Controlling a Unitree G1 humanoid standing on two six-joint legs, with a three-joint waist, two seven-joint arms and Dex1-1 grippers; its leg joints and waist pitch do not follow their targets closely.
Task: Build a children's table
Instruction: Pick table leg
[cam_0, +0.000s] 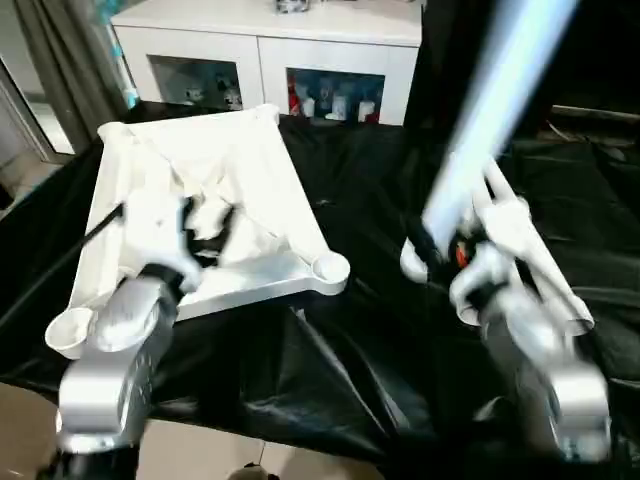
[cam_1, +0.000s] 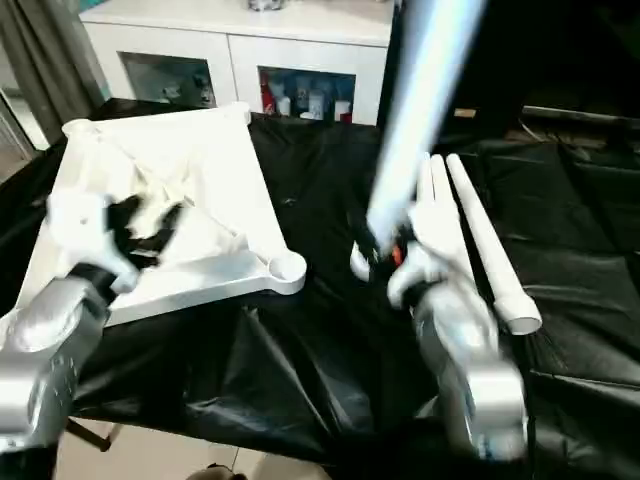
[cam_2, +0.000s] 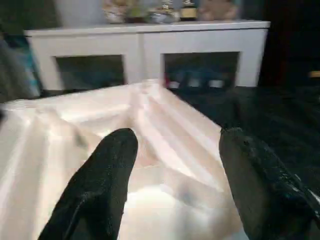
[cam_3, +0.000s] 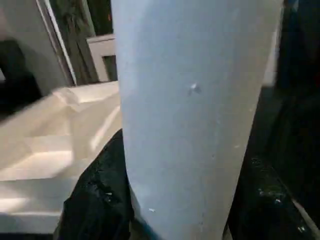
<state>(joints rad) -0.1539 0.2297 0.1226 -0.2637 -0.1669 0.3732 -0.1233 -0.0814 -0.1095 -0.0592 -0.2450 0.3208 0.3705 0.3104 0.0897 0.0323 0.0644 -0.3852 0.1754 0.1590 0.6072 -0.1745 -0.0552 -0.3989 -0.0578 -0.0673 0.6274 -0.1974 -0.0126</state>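
Rightward, leg (cam_3: 195, 115) between jaws; left jaws apart.

The tabletop (cam_0: 210, 200) lies underside up on the left part of the table (cam_0: 360, 260), 1 corner socket (cam_0: 330, 268) at its near right corner. Right of it lie loose legs (cam_1: 480, 240), side by side. Between them, 1 leg (cam_0: 490, 110) stands tilted in the right end effector (cam_0: 445, 255). The left end effector (cam_0: 200, 235) hangs over the tabletop. The cabinet (cam_0: 270, 45) stands behind the table.
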